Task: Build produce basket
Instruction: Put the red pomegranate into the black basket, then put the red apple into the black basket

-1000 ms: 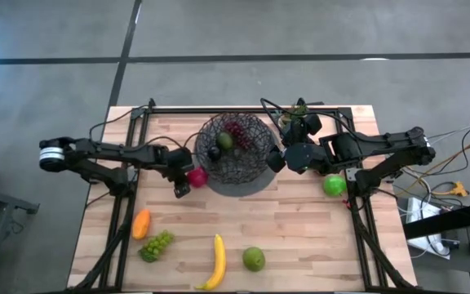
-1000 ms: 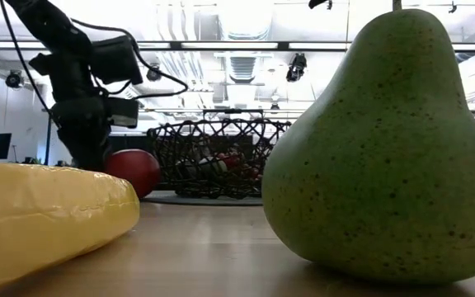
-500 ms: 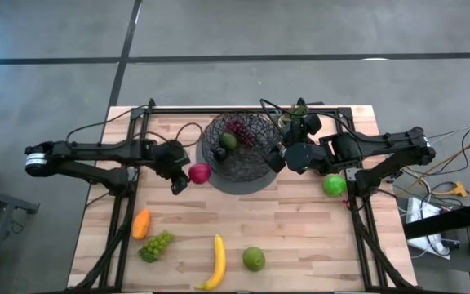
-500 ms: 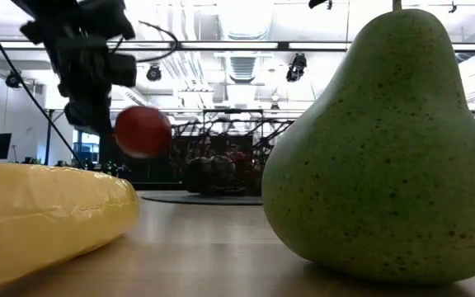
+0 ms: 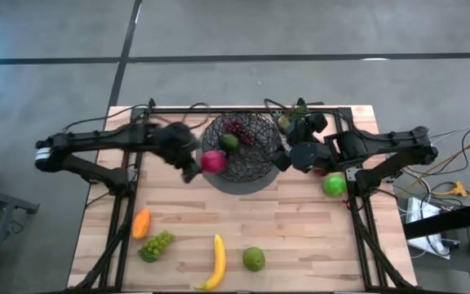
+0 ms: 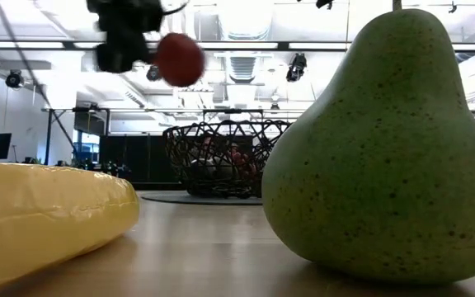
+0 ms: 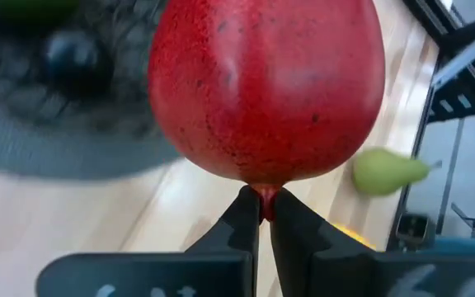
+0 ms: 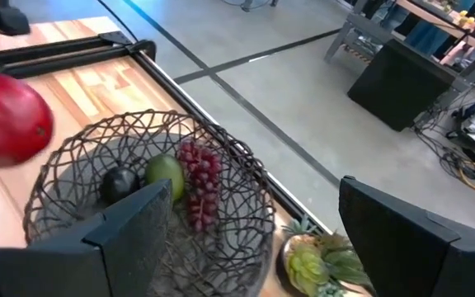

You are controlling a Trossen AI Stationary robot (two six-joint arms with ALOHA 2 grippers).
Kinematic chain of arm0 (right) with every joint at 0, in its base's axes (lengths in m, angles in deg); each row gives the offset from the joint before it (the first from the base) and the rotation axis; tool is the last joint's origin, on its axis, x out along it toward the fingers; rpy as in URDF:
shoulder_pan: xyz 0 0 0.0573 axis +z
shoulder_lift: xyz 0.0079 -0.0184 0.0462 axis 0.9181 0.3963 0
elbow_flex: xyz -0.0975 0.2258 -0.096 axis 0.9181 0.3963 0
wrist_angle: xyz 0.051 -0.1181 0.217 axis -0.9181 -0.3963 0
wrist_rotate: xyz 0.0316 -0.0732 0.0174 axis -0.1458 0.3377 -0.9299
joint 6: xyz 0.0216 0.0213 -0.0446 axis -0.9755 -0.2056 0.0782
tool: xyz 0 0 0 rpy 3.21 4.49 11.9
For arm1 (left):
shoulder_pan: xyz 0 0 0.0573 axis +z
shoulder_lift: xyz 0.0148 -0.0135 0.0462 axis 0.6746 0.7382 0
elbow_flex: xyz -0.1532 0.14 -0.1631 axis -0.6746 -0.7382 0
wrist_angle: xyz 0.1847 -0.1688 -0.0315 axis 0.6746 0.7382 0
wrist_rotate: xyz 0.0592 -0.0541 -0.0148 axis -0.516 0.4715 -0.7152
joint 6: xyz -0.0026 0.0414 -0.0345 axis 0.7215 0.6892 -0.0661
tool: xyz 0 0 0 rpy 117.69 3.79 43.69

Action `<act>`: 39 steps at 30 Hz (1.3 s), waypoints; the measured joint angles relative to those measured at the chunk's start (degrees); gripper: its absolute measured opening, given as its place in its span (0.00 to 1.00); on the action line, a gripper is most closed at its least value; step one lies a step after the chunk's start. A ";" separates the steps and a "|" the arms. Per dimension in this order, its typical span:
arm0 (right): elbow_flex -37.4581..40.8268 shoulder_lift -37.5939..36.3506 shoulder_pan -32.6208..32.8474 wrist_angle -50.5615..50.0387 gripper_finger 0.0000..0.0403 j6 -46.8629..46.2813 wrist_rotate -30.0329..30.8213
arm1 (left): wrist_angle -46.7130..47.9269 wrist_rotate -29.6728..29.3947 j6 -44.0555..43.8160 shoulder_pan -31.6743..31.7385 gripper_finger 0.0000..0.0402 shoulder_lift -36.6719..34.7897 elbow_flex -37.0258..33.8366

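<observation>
My left gripper (image 5: 200, 164) is shut on a red apple (image 5: 213, 161), which hangs over the left rim of the dark wire basket (image 5: 255, 167); the low view shows the apple (image 6: 180, 59) high above the table. The basket holds purple grapes (image 8: 200, 177), a green fruit (image 8: 165, 175) and a dark round fruit (image 8: 119, 183), and it rests on a grey round mat (image 5: 247, 187). My right gripper (image 8: 254, 247) is open at the basket's right rim (image 5: 277, 155); whether it touches the wire, I cannot tell. My left gripper pinches the red apple's short stem (image 7: 263, 200) between its two fingertips (image 7: 242, 221). The fingers come from the table's left side. The apple (image 7: 266, 82) sticks out beyond the fingertips and is lifted clear of the table and the basket.
A green apple (image 5: 334, 185) lies by the right arm. An orange piece (image 5: 141, 223), green grapes (image 5: 158, 244), a banana (image 5: 216, 261) and a green pear (image 5: 254, 259) lie near the near edge. A leafy sprig (image 5: 296, 114) sits at the far edge.
My left gripper has lifted the red apple off the table beside the basket's left side, raised it high and carried it toward the right, over the basket's left rim. It has closed on the apple. The right arm has barely moved.
</observation>
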 joint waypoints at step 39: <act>0.17 -2.48 0.13 -2.43 0.82 -3.50 -0.65 | -10.56 1.62 -1.40 13.53 0.41 45.06 34.07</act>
